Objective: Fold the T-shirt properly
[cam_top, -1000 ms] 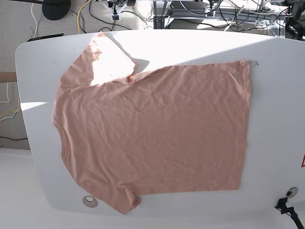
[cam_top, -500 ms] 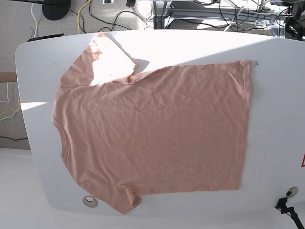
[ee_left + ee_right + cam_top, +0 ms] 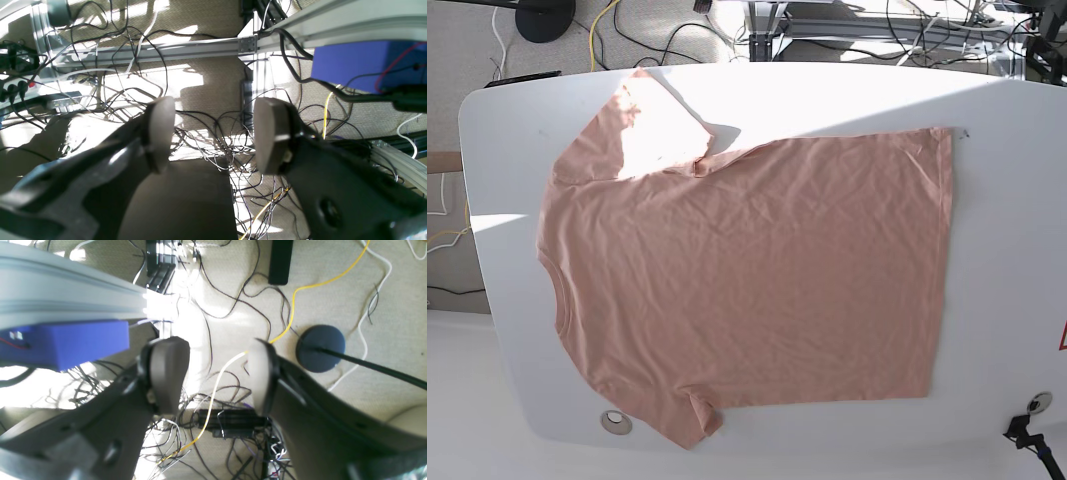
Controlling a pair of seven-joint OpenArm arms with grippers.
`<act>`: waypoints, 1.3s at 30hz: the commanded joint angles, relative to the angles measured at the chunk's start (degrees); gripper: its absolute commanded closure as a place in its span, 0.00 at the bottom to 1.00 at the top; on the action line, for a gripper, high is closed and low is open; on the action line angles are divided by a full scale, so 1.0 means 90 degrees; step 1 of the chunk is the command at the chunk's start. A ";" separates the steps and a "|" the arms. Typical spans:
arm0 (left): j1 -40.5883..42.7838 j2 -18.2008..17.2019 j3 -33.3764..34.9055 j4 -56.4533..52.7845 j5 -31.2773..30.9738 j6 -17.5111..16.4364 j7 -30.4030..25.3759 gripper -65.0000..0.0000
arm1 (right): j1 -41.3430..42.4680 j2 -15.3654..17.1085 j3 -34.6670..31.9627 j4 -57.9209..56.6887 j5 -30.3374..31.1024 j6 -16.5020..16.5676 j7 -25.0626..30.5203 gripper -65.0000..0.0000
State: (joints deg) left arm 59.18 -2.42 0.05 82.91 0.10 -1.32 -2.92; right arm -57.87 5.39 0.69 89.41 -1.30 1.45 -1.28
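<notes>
Left gripper (image 3: 213,135): 2 black moulded fingers, each tipped with rounded grey-brown pad (image 3: 160,133); small cream spot low on one pad's edge; round recessed hole in one finger body.

Right gripper (image 3: 213,375): same build, 2 dark grey-black fingers, broad matte grey pads (image 3: 168,371) with rounded tops; round recessed holes in one finger's flank; faint moulded ridge lines along finger bodies.

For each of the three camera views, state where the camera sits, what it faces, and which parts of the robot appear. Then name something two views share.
Base: overhead, looking down on the T-shirt spread flat on the white table; no arm shows.
Left wrist: on the arm, facing cabled floor past the open left gripper.
Right wrist: likewise, past the open right gripper, toward carpet and a yellow cable.
Shared: both wrist views show a blue box under an aluminium rail.
</notes>
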 commanded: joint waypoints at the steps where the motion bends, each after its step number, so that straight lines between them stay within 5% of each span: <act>1: 0.0316 -0.0010 -0.0001 0.0296 -0.0006 -0.0004 -0.0101 0.40 | -0.0296 0.0041 0.0007 0.0532 -0.0017 0.0009 0.0118 0.52; 14: 0.1566 -0.0010 0.0018 0.2973 -0.0006 -0.0014 -0.0101 0.40 | -0.1106 0.0276 0.0007 0.2730 0.0003 0.0009 0.0118 0.52; 27: 0.0463 0.0010 -0.0597 0.3393 -0.0026 -0.0014 -0.0589 0.40 | 0.0583 0.0227 -0.0003 0.2760 0.0032 0.0009 0.0098 0.52; 31: -0.0026 0.0000 -0.0714 0.3373 -0.0221 -0.0014 -0.0579 0.39 | 0.1072 0.0266 0.0026 0.2711 0.1097 0.0302 0.0010 0.52; 35: -0.0475 -0.0020 -0.0939 0.3373 -0.1129 -0.0014 -0.0579 0.27 | 0.1384 0.0237 0.0300 0.2711 0.2171 0.0488 -0.0488 0.53; 39: -0.0719 -0.0469 -0.1125 0.3364 -0.2175 -0.0014 -0.0501 0.27 | 0.1394 0.0266 0.0632 0.2720 0.3607 0.0488 -0.0869 0.53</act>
State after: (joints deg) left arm 52.16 -6.15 -9.82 112.36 -19.33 -1.26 -6.85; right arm -44.82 7.64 5.08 112.81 27.55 5.37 -9.61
